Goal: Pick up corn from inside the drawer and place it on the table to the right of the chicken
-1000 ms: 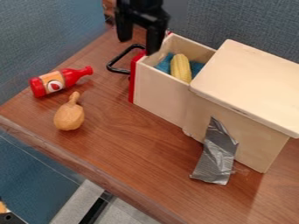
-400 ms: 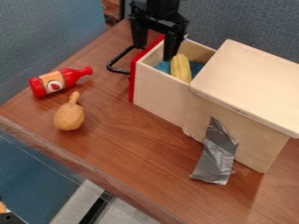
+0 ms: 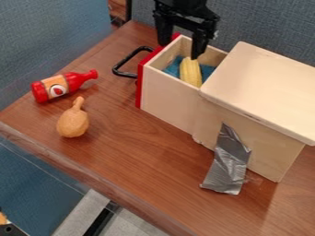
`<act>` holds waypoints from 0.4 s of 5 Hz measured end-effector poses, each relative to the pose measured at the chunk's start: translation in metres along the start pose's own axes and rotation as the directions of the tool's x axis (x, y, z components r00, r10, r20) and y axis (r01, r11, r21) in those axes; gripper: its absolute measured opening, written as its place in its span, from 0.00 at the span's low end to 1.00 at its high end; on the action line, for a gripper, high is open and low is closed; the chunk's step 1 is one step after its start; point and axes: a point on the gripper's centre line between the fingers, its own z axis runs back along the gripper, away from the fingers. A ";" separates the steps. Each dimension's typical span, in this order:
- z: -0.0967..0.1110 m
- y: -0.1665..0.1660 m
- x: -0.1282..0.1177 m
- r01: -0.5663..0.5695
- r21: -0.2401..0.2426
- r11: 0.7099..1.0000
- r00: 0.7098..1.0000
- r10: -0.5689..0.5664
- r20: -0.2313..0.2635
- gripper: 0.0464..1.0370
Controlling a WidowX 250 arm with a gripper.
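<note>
Camera view: gripper [image 3: 180, 51] hung over drawer [image 3: 166, 97], fingers spread wide; corn cob [image 3: 190, 72] lay inside drawer, chicken drumstick [image 3: 73, 122] and ketchup bottle [image 3: 60, 86] left of it.

The top edge cuts off the black robot arm [image 3: 183, 4]. The near wall of the pale wooden drawer [image 3: 166, 99] hides the lower end of the yellow toy corn [image 3: 192, 76] and part of the blue item [image 3: 172, 69] inside; the item's type is indeterminate. The right edge crops the pale wooden box [image 3: 265, 87]. Print on the red plastic bottle [image 3: 77, 80] is illegible.
</note>
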 end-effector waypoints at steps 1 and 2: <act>-0.002 -0.001 0.004 -0.073 0.018 0.997 0.997 0.073 0.013 0.96; -0.014 0.001 0.004 -0.218 0.060 0.974 0.976 0.218 0.003 0.96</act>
